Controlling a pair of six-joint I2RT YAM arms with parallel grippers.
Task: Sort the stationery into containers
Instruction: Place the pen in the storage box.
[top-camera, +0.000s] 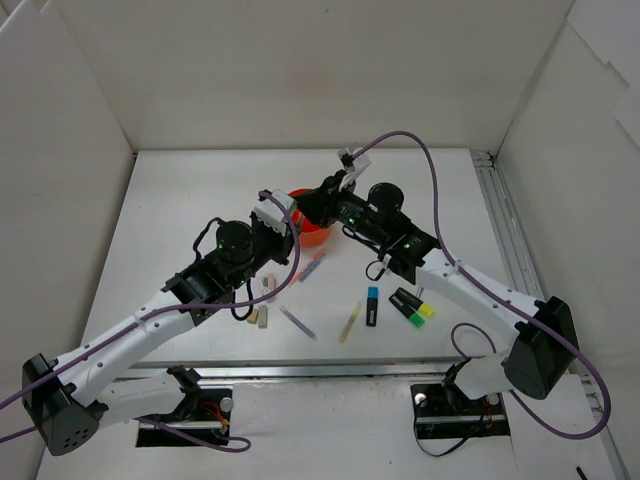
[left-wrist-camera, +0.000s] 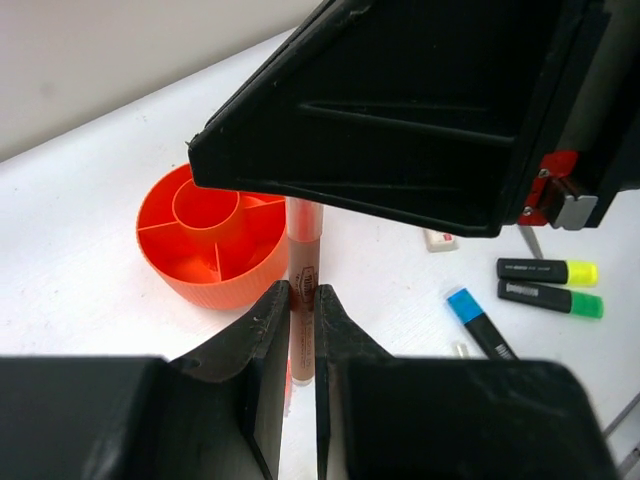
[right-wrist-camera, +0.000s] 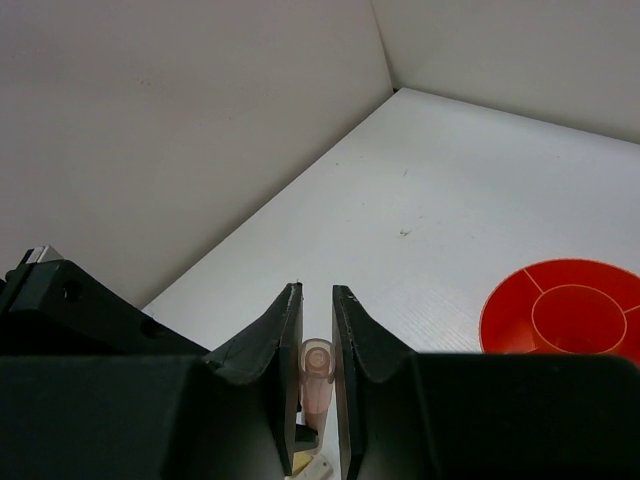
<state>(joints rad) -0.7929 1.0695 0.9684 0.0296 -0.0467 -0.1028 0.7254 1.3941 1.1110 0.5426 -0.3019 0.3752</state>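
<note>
Left claw (left-wrist-camera: 302, 290): clenched on the orange pen (left-wrist-camera: 302, 235) at mid-shaft.
Right claw (right-wrist-camera: 317, 290): jaws pinched on the same pen's end, so both arms hold it.
Organiser (left-wrist-camera: 215, 280): just beside the pen; visible compartments are bare.
Left to sort: highlighters (left-wrist-camera: 545, 271), yellow pencil (top-camera: 349, 322), blue pen (top-camera: 297, 321) and erasers (top-camera: 258, 317), all loose on the table (top-camera: 200, 200).
Progress: early, by my judgement.
Room: both arms crowd the organiser; the far table is open up to the walls (top-camera: 300, 80).
</note>
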